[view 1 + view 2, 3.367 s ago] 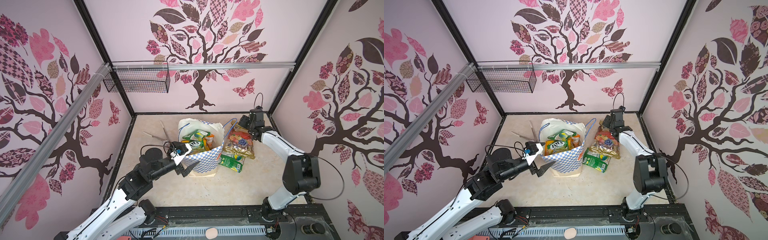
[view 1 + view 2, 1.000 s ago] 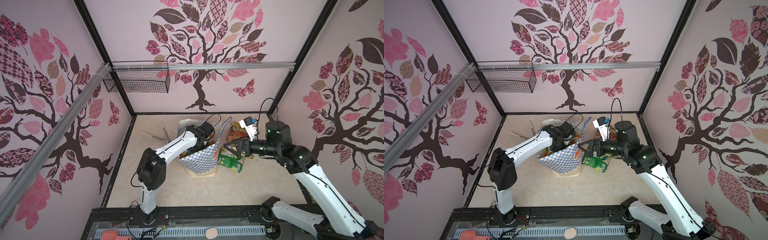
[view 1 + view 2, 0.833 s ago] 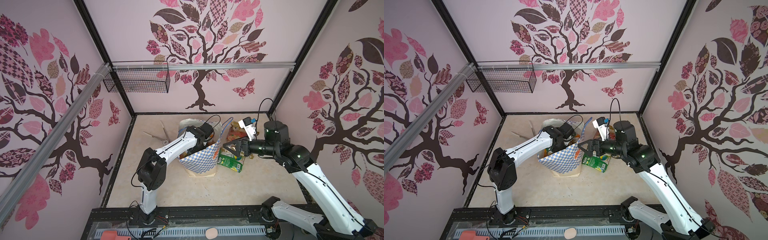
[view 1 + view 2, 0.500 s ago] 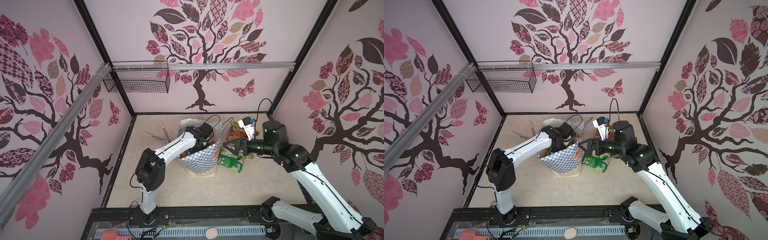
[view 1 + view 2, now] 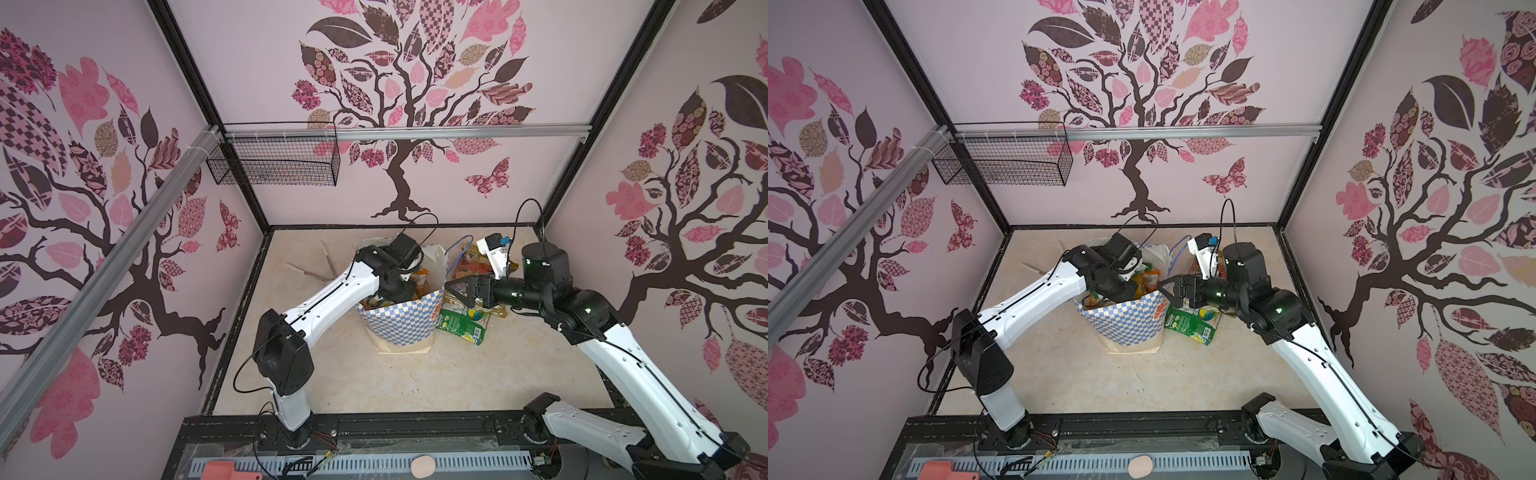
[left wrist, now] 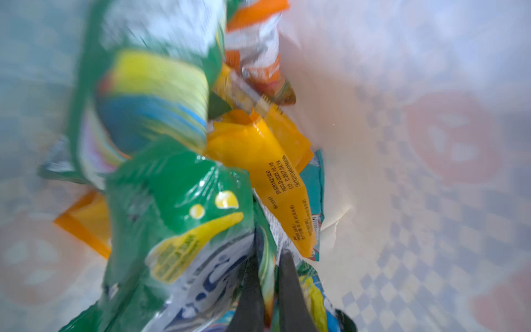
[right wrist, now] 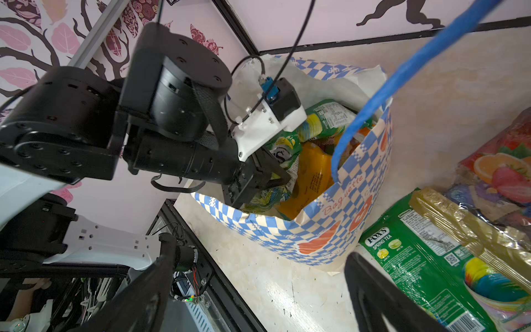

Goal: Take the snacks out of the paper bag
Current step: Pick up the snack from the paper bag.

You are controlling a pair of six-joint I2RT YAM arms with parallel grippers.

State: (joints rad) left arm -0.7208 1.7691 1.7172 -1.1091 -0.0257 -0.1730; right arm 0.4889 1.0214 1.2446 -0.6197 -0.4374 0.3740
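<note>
While left end effector grips green packet by its edge inside bag, packet body trails deeper down; way out likely straight up through mouth. Right end effector gapes empty just beside bag, above removed snacks on worktop.

paper bag contents half hidden
In both top views we lose the tips of the left gripper inside the paper bag; deeper in it packets blur in the left wrist view, green packet cut by its edge.
</note>
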